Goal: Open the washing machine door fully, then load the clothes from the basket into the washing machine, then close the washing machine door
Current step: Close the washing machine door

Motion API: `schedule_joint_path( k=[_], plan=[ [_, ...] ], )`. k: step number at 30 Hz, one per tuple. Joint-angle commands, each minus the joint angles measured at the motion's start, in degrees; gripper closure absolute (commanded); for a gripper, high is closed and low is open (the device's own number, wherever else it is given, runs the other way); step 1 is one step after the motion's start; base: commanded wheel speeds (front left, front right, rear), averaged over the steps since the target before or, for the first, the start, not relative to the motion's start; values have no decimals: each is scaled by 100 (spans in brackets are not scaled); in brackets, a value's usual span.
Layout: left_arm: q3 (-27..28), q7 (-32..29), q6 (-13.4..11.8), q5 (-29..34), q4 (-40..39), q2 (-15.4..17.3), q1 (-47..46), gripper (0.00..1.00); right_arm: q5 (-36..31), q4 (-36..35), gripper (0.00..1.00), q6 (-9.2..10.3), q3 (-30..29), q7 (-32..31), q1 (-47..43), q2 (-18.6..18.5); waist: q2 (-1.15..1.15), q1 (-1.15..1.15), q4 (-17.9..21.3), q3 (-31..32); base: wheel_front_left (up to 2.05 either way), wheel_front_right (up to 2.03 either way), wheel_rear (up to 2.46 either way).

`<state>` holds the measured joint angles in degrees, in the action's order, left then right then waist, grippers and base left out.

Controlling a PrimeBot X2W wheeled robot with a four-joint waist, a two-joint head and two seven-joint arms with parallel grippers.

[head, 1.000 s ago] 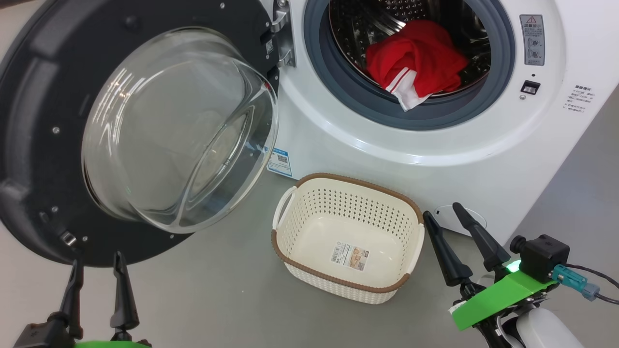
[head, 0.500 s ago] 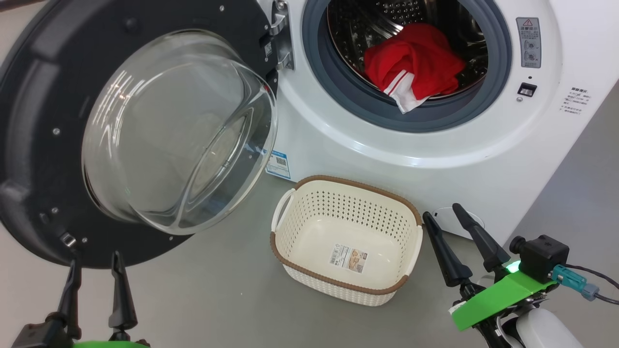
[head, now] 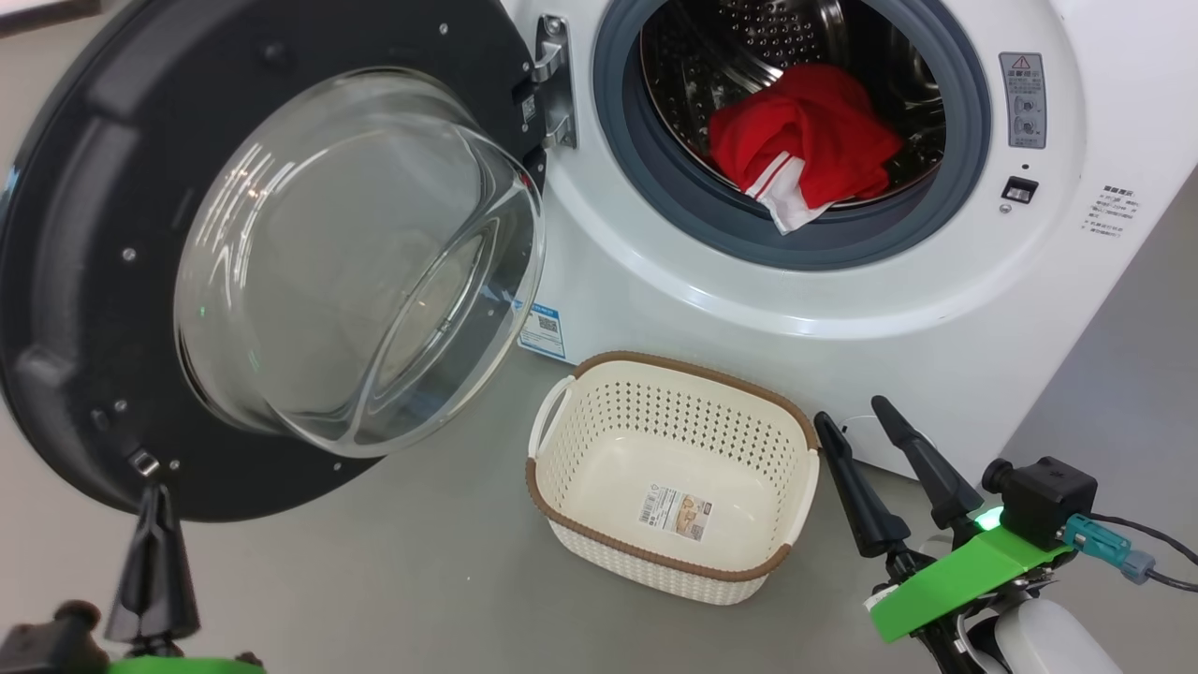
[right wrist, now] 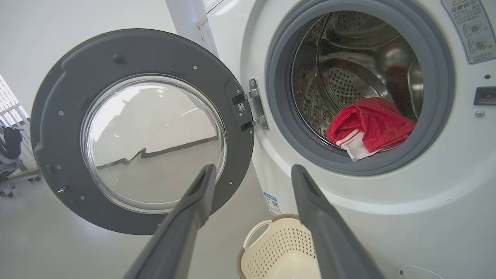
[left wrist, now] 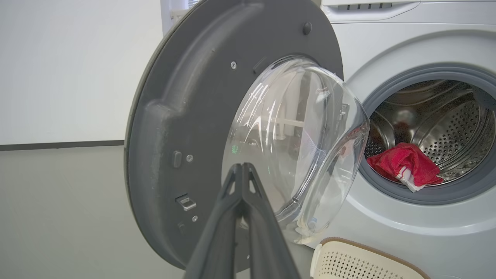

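Evidently red fabric clothes (head: 805,131) are loaded; left fingers (head: 154,571) are pressed together empty below the black-rimmed glass door (head: 75,234), presumably to push; right fingers (head: 852,482) spread, empty.

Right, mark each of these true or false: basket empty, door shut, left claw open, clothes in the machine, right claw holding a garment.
1. The basket is empty. True.
2. The door is shut. False: it stands wide open.
3. The left claw is open. False: its fingers are pressed together.
4. The clothes lie inside the machine. True.
5. The right claw holds a garment. False: it is open and empty, beside the basket.
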<state>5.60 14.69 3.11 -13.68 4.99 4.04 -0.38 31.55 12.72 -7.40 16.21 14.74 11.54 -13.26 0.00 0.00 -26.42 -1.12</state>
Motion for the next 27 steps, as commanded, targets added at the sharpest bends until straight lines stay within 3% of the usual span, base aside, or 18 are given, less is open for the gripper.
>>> schedule_joint_path(
  k=[1,10,16,23,27],
  plan=[
    [212,14,36,-32,-203,168,-256,100,41,-124,0,-9,121,26,-32,-10,0,0,-8,6,0,0,0],
    [543,-429,121,-381,-994,681,-895,100,55,-118,0,-9,119,26,-84,-10,0,0,-18,80,0,0,0],
    [900,-1011,182,-1089,-1294,972,-1557,100,49,-124,0,-9,82,26,-125,25,0,0,-29,115,0,0,0],
    [1604,-1880,246,-2716,-554,1285,-2553,100,24,-158,0,-9,47,26,-114,43,0,0,-4,50,0,0,0],
    [1972,-2514,147,-3550,254,1539,-3151,100,12,-171,0,-9,39,26,-81,34,0,0,39,11,0,0,0]
  ],
)
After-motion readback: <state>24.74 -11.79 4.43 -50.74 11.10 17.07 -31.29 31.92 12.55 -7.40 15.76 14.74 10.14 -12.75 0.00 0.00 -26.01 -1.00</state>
